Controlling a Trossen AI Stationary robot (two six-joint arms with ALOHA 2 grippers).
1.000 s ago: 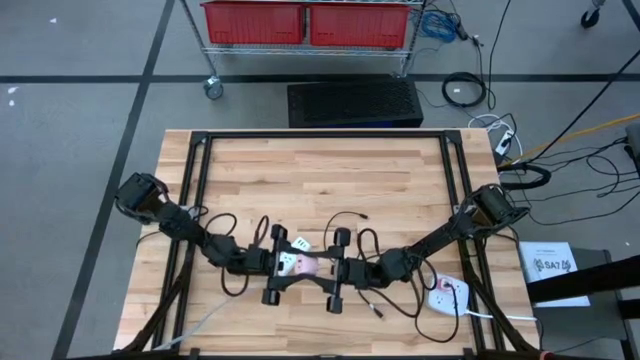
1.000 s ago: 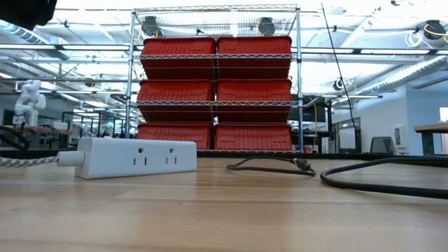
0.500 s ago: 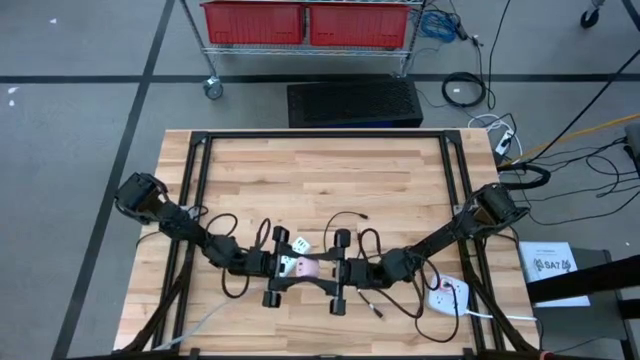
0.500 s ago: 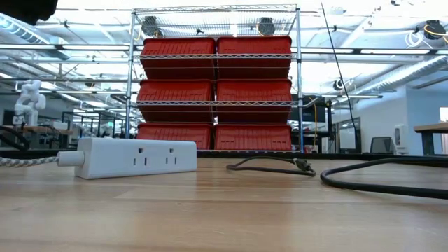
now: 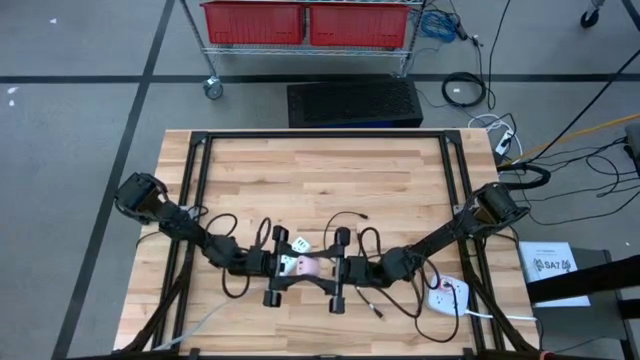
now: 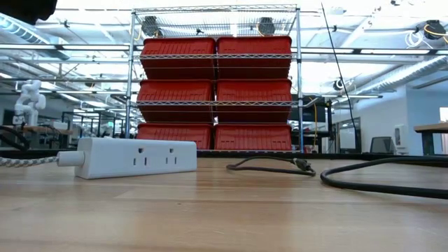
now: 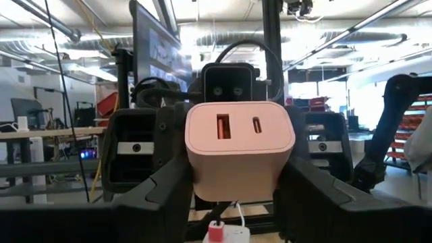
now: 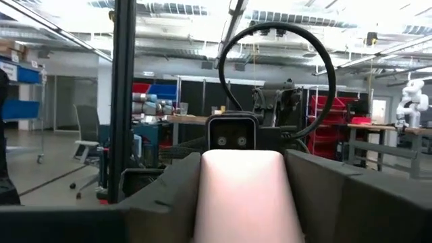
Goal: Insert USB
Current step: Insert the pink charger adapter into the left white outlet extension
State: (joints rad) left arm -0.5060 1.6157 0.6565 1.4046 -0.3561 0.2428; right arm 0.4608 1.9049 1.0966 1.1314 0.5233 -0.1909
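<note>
Scene: The left gripper point(image 5: 291, 266) and the right gripper point(image 5: 329, 268) are meeting nose to nose at the middle of the wooden table point(image 5: 320, 170), with a pink charger point(image 5: 308, 265) between them and lifted off the boards.
Change: Next to nothing is shifting in the overhead view over the last second. Both arms are keeping their pose, and the left fingers appear to be easing inward on the block.
Left fingers: They are pressing against both lower flanks of the pink charger point(image 7: 239, 152), gripping it, with its two ports point(image 7: 223, 126) facing the left wrist camera.
Right fingers: They are clasping the same block from its plain back side point(image 8: 243, 196).
Cable: A loose black cable point(image 5: 400, 300) is lying on the table under the right arm, its plug end point(image 5: 378, 312) untouched and well apart from the ports.
Power strip: It is sitting near the table's right edge point(image 5: 447, 297).
Meaning: The charger seems to be passing between the grippers or getting steadied; no plug is entering a port yet, so insertion is still waiting.
</note>
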